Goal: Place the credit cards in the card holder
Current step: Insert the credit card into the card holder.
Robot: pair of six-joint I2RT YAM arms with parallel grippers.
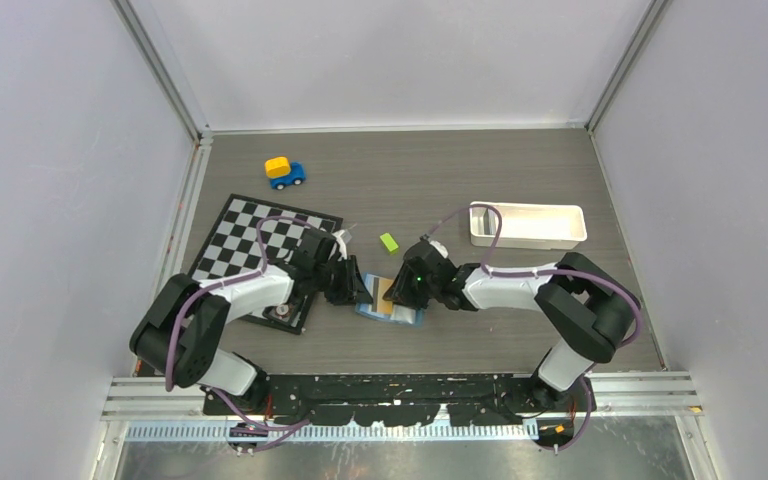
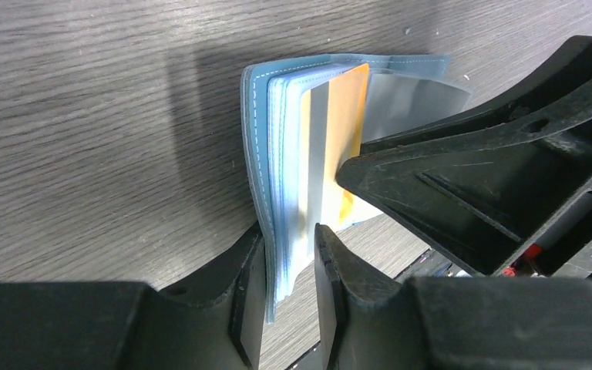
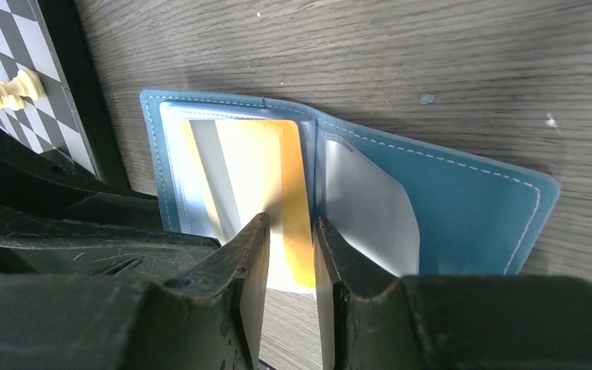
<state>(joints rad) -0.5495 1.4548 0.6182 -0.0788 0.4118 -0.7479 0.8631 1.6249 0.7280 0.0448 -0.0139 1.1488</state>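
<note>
card holder: one, teal-blue card holder [image 1: 407, 319] lying open on the desk [image 1: 500, 330], at the near middle, between the two grippers.
card holder, inside: lighter blue with clear sleeves; in the right wrist view the card holder [image 3: 462, 200] shows two leaves spread, stitched along the edge.
credit card: one in view, a tan-gold credit card [image 3: 266, 169] with a grey stripe, lying in the clear sleeve of the left leaf; its near edge sticks out past the sleeve.
clear sleeve: a second clear sleeve [image 3: 370, 208] curls up at 3 o'clock of the card, with nothing showing in it.
right gripper: the right gripper [image 3: 290, 223] reaches in from 3 o'clock in the top view; its fingers stand a narrow way apart with the card's near edge between them. Whether they pinch it, I cannot tell.
left gripper: the left gripper [image 2: 289, 231] comes from 9 o'clock; its fingers stand close on either side of the stacked sleeves at the holder's edge. Whether they press, I cannot tell.
green block: one lime-green block [image 1: 389, 242], at 12 o'clock of the holder, apart from it.
tray: one long white tray [image 1: 526, 224], at 2 o'clock, well apart.
chessboard: one chessboard [image 1: 260, 240], at 10 o'clock, under the left arm.
chess piece: one cream chess piece [image 3: 4, 91] on the board.
toy car: one blue and yellow toy car [image 1: 285, 172], at 11 o'clock, farthest off.
</note>
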